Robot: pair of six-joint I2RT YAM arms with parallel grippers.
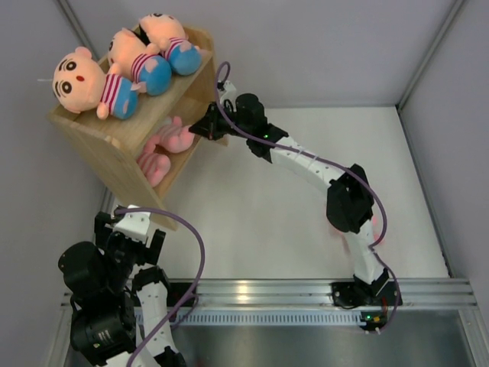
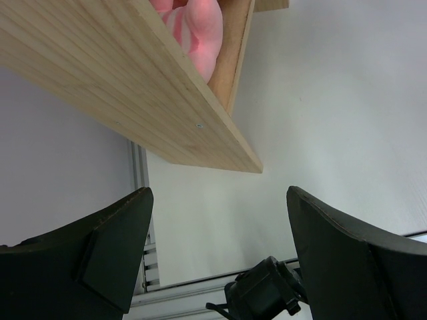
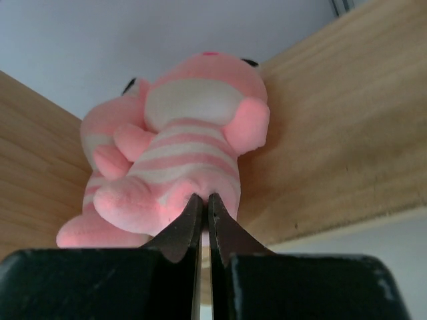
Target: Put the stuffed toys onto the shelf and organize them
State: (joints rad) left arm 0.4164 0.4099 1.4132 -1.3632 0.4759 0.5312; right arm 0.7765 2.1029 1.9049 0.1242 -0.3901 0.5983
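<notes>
Wooden shelf point(image 1: 99, 149) set at an angle on the worktop point(image 1: 306, 199), toys on both tiers.
Top view: its long axis runs from left to upper right, and three boy dolls point(image 1: 141, 57) lie in a row on top. Left wrist: the left tool point(image 2: 219, 200) gapes wide and empty below the shelf's edge. Right wrist: the right tool point(image 3: 203, 200) is pinched to a sliver on a pink animal point(image 3: 193, 140) in the lower tier, whose head points away.

Bright, even, diffuse light with soft shadows. Glare streaks the metal rail point(image 1: 252, 293) low in the overhead view.
</notes>
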